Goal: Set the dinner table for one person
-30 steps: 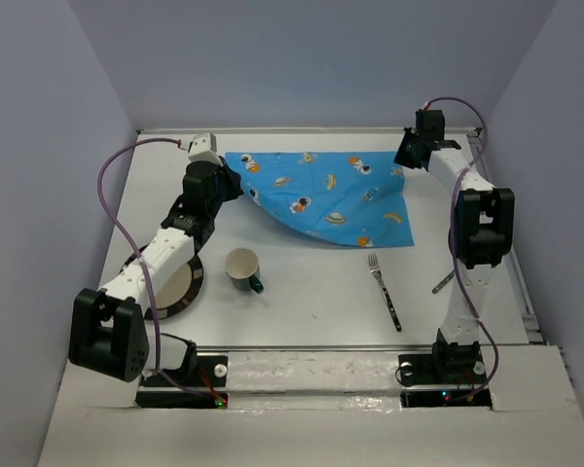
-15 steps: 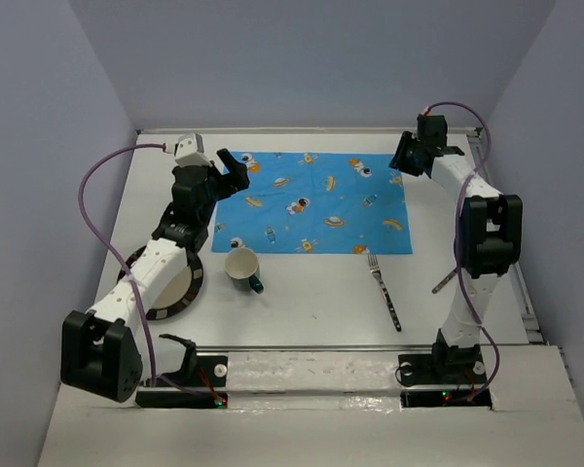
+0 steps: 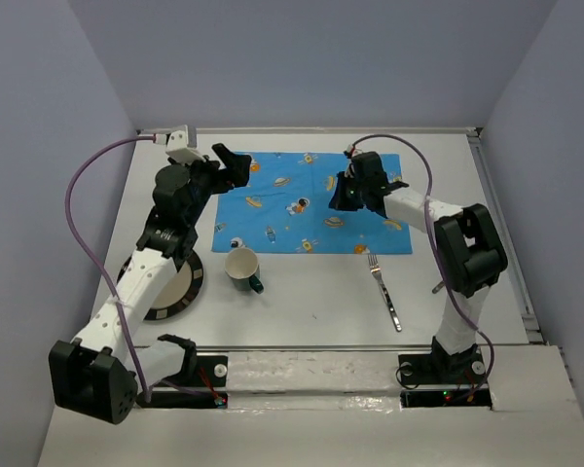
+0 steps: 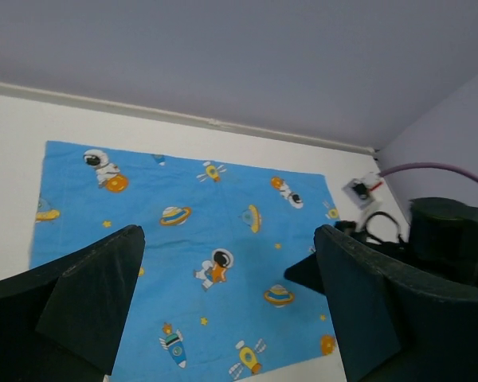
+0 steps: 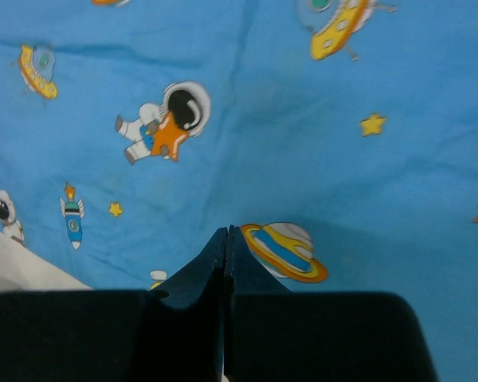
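Smoothing the blue mat [image 3: 311, 199], upper centre.
Sweep the right gripper [image 5: 225, 231], jaws together, lightly inward; left gripper [image 3: 236, 165] hangs jaws apart.

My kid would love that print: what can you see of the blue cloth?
The blue cloth is a rectangular mat of thin fabric, printed with cartoon astronauts, ringed planets, rockets and stars. It lies spread flat, faintly creased, on the far middle of the white table. The right gripper, shut, points down at its right half; contact is unclear. The left gripper hangs open above its far left corner. A cup and a fork sit just off its near edge.
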